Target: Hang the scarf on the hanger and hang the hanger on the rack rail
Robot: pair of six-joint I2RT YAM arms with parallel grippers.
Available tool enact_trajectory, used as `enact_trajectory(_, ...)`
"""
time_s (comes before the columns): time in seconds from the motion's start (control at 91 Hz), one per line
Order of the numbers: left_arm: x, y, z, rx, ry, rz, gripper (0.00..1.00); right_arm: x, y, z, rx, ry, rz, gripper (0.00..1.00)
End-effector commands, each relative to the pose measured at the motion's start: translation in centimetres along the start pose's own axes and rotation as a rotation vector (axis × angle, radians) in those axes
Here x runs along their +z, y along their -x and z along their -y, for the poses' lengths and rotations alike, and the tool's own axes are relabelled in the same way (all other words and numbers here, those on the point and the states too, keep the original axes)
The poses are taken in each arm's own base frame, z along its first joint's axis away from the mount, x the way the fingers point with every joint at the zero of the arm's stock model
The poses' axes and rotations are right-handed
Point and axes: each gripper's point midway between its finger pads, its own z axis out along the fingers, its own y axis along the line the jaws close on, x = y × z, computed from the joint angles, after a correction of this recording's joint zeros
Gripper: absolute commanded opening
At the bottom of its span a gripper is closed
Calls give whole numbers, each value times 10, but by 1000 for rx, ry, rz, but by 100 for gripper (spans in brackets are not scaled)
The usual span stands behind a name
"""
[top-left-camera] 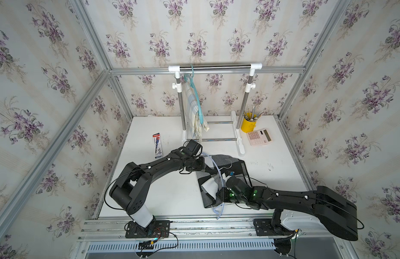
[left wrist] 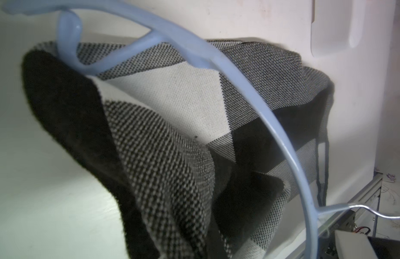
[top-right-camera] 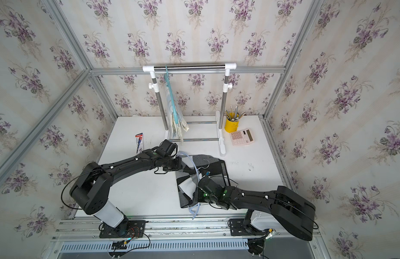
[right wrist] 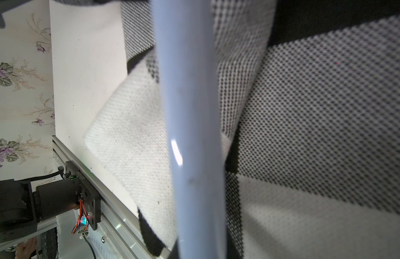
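Left gripper (top-left-camera: 200,163) is closed, with its fingers hidden under the wrist. One tip of the hanger (top-left-camera: 216,167) and an edge of the scarf (top-left-camera: 236,166) both sit right at it, so I can't tell which it has.

Right gripper (top-left-camera: 227,177) looks closed on the hanger's curved arm, about mid-length. Its wrist cam shows that arm (right wrist: 190,134) close up across the scarf (right wrist: 318,112), fingers out of shot.

Hanger is pale blue, with its wire hook over the scarf's dark part. Scarf is a grey/black/white check, bunched on the table (top-left-camera: 172,192) in front of the rack (top-left-camera: 214,66), and the hanger arm crosses over it.

On the rack's rail is a teal hanger (top-left-camera: 195,89) with a pale cloth (top-left-camera: 193,107). A cup (top-left-camera: 248,125) and a calculator (top-left-camera: 259,136) are beside one rack foot. A pen pack (top-left-camera: 157,145) lies off the other side.
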Motion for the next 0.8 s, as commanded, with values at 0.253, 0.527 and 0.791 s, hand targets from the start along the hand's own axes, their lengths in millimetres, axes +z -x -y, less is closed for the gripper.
enact_trajectory(0.253,45,25,41,24,-110,2,0,-3,4,-12,-28,28,-2,0)
enact_trajectory(0.527,8,21,62,134,-173,23,47,-2,5,-8,-32,7,4,0)
enact_trajectory(0.791,-57,-20,57,195,-203,29,53,-2,7,-7,-45,-7,12,0)
